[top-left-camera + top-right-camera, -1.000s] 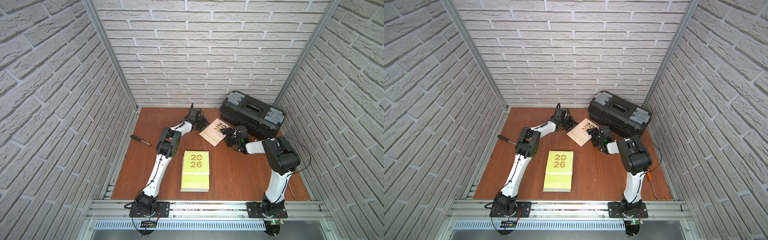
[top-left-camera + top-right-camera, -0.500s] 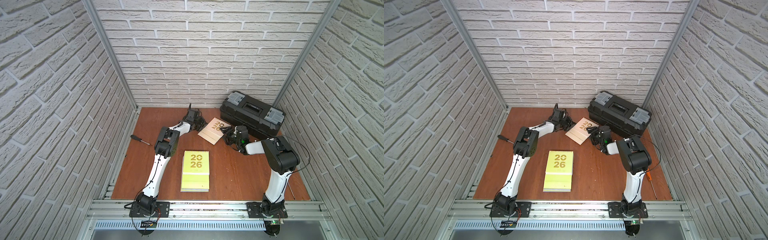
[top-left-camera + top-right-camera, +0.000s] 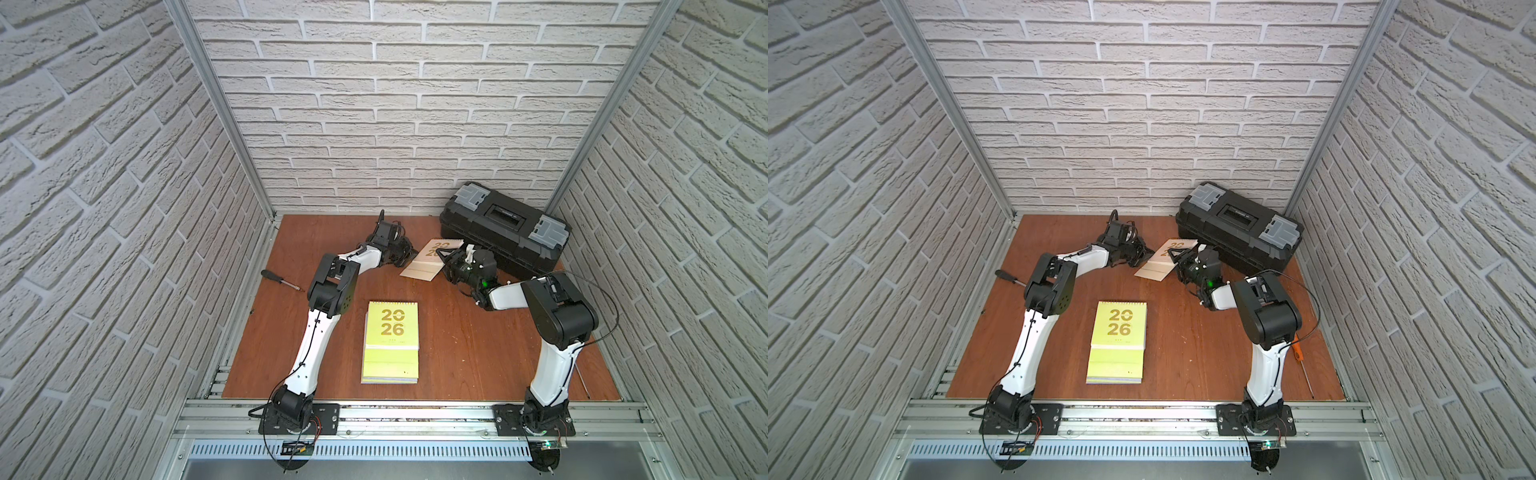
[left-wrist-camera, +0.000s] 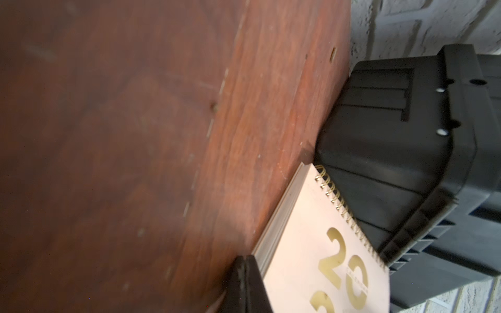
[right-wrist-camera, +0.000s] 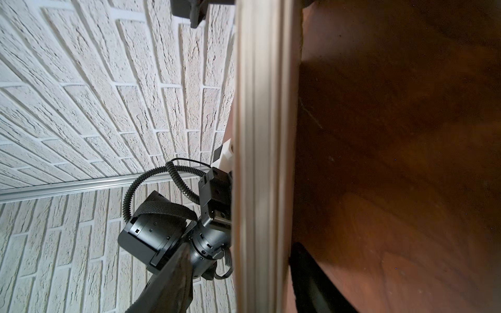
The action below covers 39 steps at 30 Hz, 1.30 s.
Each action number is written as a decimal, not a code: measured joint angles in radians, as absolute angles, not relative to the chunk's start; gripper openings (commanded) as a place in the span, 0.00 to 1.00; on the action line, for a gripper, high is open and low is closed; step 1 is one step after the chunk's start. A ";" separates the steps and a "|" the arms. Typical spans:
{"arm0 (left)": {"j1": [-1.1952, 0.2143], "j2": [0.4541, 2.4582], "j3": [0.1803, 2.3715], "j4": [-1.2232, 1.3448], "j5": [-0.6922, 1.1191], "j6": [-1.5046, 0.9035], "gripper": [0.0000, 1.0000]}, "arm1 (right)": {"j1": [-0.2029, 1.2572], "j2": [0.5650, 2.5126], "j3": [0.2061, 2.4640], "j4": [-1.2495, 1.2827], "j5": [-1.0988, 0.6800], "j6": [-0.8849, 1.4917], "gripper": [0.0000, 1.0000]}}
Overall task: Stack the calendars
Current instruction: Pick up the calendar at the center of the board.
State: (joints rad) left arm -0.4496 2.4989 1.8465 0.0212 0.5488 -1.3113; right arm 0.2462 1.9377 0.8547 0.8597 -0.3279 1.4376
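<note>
A pile (image 3: 390, 345) of calendars with a green one on top lies well away from both grippers, and only the cream calendar (image 3: 422, 268) is left, sitting between the spread jaws of the right gripper (image 3: 448, 258), with the pressed-together left gripper (image 3: 407, 254) just beside its other edge.

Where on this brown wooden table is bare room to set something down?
The widest bare patch lies between the lime green calendar stack and the right arm. A smaller one is the far left corner, between the left arm and the back wall. Crowded at the far right: cream spiral-bound calendar, left gripper, right gripper and black plastic toolbox sit close together.
</note>
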 measured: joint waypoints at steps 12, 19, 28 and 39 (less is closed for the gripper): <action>-0.449 2.491 1.837 0.019 0.559 -1.309 0.00 | 0.246 1.938 0.854 0.825 -0.282 1.443 0.30; -0.448 2.471 1.808 0.015 0.559 -1.308 0.00 | 0.246 1.918 0.854 0.710 -0.247 1.407 0.17; -0.448 2.444 1.794 -0.042 0.558 -1.290 0.00 | 0.254 1.856 0.851 0.603 -0.241 1.358 0.07; -0.434 2.323 1.684 -0.180 0.509 -1.232 0.00 | 0.265 1.735 0.778 0.570 -0.241 1.346 0.03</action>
